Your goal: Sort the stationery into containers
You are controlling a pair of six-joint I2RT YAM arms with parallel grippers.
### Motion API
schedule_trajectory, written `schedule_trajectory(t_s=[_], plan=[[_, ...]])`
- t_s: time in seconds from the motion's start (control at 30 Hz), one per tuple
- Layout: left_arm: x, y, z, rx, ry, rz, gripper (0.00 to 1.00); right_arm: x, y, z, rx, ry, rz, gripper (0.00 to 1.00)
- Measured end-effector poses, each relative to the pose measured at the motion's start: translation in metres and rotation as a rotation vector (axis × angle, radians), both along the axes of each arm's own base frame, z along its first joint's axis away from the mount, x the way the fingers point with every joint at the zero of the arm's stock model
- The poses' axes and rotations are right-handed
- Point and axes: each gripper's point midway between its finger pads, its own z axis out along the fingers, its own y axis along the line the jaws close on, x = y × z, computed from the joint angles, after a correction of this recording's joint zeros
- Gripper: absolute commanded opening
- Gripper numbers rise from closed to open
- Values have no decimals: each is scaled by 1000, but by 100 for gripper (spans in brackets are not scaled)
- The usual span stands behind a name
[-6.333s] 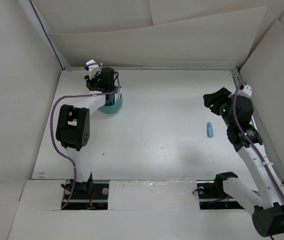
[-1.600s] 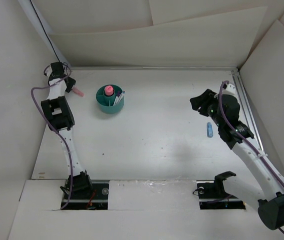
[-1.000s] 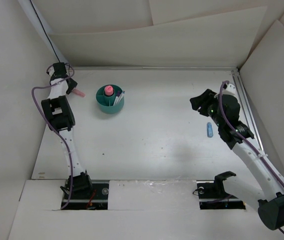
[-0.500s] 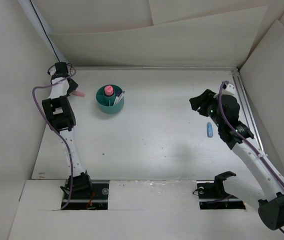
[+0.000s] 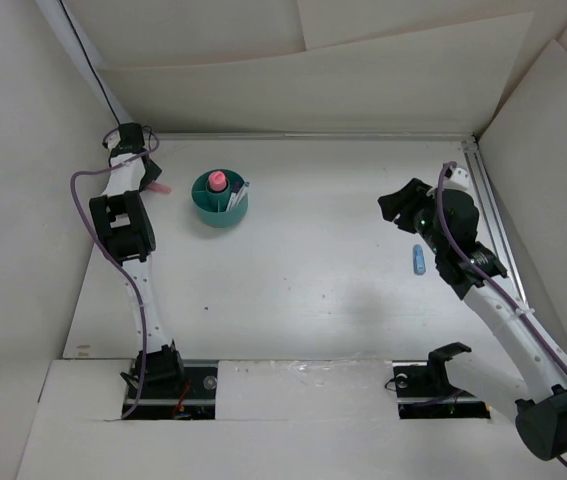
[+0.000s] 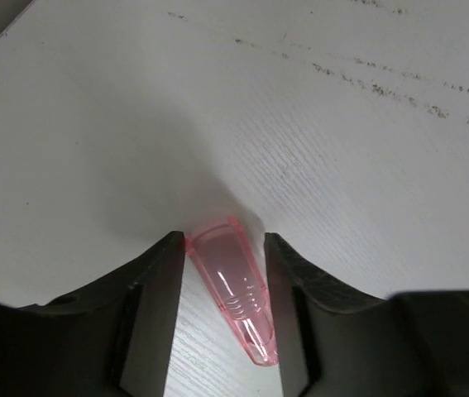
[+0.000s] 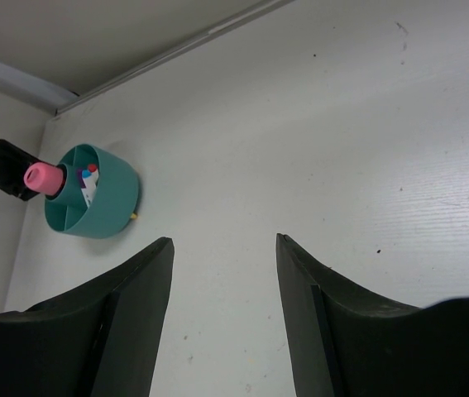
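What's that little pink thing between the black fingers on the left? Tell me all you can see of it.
The pink piece is short, stubby and tapered, of see-through plastic with fine ridges partway along. It lies flat on the white table, left of the teal cup, slanted between the open fingers of the left gripper; whether they touch it is unclear.

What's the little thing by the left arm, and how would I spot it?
Find the round teal plastic cup near the table's far left corner. Just left of it, a small see-through pink tapered piece lies flat between the left tool's fingers, unlike the solid pink stub standing inside the cup.
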Motion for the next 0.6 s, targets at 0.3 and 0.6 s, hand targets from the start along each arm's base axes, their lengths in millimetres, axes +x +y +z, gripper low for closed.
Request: schedule_trajectory(t_s=[0.3, 0.6], plan=[[0, 1, 0, 3, 6, 13, 33, -1, 0, 2, 2, -7, 0, 59], [0, 3, 0, 12, 9, 25, 14, -2, -1, 5, 5, -16, 0, 59]])
